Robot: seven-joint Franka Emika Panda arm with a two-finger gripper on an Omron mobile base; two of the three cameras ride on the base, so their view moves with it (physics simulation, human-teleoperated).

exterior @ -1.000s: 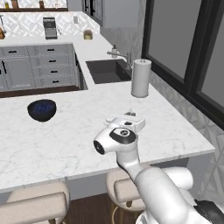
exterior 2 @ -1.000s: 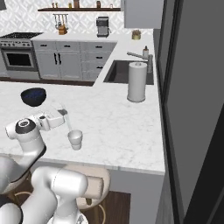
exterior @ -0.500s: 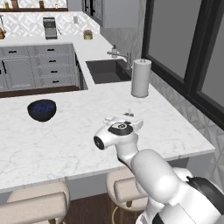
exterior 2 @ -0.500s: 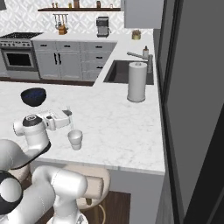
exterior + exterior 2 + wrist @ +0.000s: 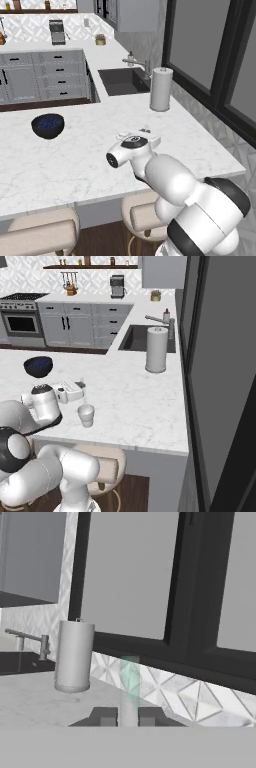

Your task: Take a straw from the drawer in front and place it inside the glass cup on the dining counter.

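Observation:
My gripper [image 5: 128, 717] is shut on a pale straw [image 5: 130, 679] with a teal tint, which stands up between the two dark fingertips [image 5: 106, 717]. The hand [image 5: 69, 391] hovers low over the white marble dining counter [image 5: 130, 401], close to its near edge. The small whitish glass cup [image 5: 86, 415] stands upright on the counter just in front of and to the right of the hand, apart from it. From the left base, the hand [image 5: 133, 142] lies flat above the dining counter [image 5: 75, 165] and my arm covers the cup. The drawer is out of view.
A tall white paper-towel roll [image 5: 156, 349] [image 5: 161, 89] [image 5: 73, 657] stands at the back of the counter beside the sink [image 5: 122, 81] and faucet [image 5: 31, 641]. A dark blue bowl [image 5: 48, 125] [image 5: 38, 366] sits on the left. Stools [image 5: 145, 215] stand under the overhang.
The hand has slid a little farther over the counter toward the cup, and the arm's elbow has swung round. The straw stays clamped in the fingers.

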